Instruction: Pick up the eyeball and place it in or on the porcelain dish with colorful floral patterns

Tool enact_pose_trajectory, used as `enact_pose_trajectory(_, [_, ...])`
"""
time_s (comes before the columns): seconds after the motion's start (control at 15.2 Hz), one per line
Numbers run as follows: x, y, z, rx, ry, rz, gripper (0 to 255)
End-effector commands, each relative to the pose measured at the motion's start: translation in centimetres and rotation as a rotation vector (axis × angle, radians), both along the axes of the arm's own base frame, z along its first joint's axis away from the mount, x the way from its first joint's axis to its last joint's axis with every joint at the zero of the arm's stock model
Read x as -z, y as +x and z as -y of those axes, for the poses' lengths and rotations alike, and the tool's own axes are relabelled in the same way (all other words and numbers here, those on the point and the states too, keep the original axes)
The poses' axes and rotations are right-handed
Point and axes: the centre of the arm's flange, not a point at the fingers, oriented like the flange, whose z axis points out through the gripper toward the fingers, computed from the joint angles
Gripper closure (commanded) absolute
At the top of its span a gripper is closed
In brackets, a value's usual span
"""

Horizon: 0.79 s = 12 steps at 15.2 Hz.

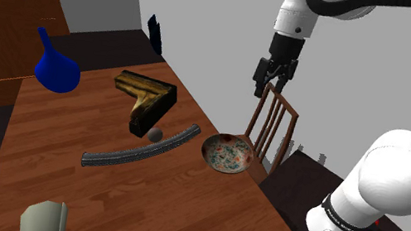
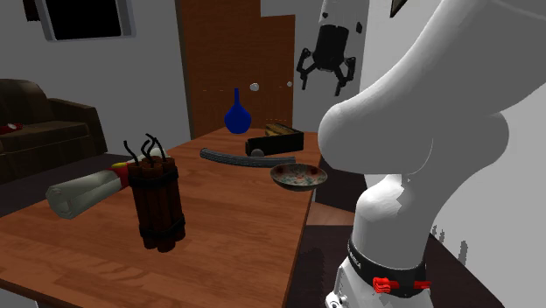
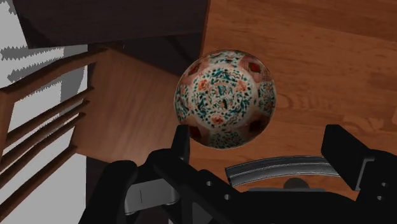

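The wooden surface [image 1: 148,211] carries everything, and nothing on it suggests the job has got going. My white arm [image 1: 404,178] reaches up from the stand and over the surface's edge by the chair [image 1: 273,127]. Out on the wood lie a long curved grey strip [image 1: 139,153] and a brown angled block [image 1: 146,97]. The dish [image 1: 226,154], patterned in red and green, sits near the edge just beside the chair, and it holds nothing. My pincer [image 1: 271,85] hangs high above that dish, looking down into it, with its fingers spread and nothing between them. The eyeball [image 1: 155,134], drawn as a small grey ball, rests on the surface in the gap between the block and the strip, near the dish but well apart from my pincer. So I judge that every step is left to do: cross over and come down on the ball, close on it, lift it, carry it over the dish and let it go there.
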Motion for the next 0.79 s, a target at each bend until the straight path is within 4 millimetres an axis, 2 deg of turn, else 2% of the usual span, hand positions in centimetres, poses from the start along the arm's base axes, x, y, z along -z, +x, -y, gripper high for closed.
enact_pose_trajectory(0.0, [1.9, 1.7, -1.1, 0.008, 0.003, 0.008, 0])
enact_pose_trajectory(0.73, [10.7, 10.4, -7.8, 0.046, 0.017, 0.040, 0])
